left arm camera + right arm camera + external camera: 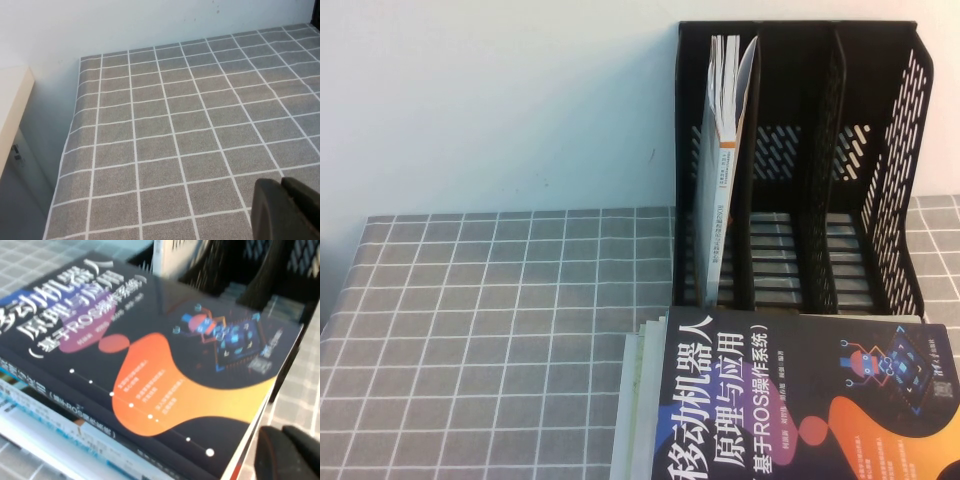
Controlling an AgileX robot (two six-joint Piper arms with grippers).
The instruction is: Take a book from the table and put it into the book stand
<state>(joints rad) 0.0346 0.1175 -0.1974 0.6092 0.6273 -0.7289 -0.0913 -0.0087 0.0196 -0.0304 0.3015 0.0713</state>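
The book, thin with a pale cover and an orange strip on its spine, stands upright in the left compartment of the black book stand at the back right of the table. Neither arm shows in the high view. In the left wrist view my left gripper hovers over bare grid cloth, shut and empty. In the right wrist view my right gripper is beside the near corner of a dark navy book. It is shut, with nothing between the fingers. The book stand lies beyond that.
The navy book with white Chinese characters tops a stack of several books at the front right, right in front of the stand. A white wall rises behind the table. A pale board stands beyond the table's left edge.
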